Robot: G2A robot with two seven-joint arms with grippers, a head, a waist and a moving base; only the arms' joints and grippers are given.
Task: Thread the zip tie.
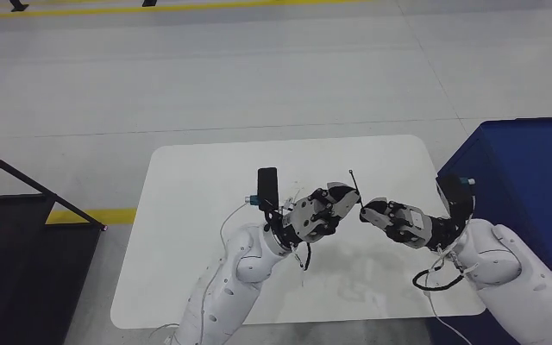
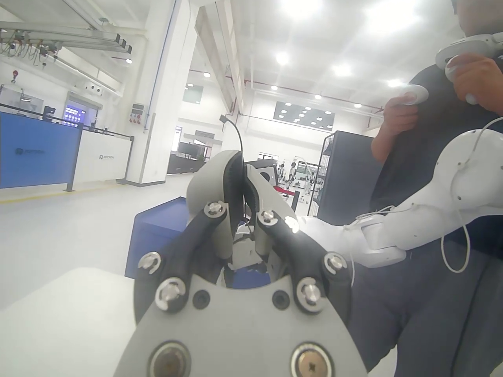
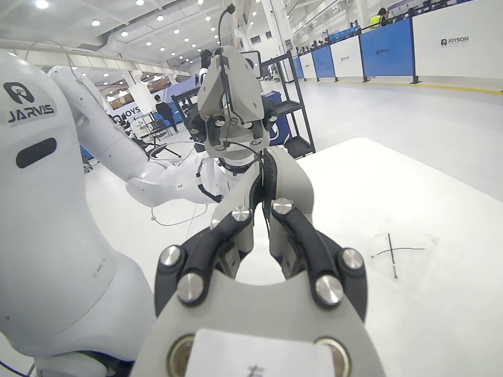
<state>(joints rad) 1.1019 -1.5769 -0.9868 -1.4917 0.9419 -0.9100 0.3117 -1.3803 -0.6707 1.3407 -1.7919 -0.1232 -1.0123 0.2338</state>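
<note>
Zip tie: aloft over the table. Left gripper clenched on it, head end poking up. Right gripper pinched on the thin tail, I judge. Step, as I read it: bending tail toward head. Next: I must line tip with slot.

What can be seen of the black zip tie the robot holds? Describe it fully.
The zip tie is a thin black strap, plastic by its look, with a small blocky head. The left gripper is shut on it, and the head end rises clear of that gripper, slightly curved. A fine strand bends down into the shut right gripper. It is held above the white table; nothing passes through the head yet.
</note>
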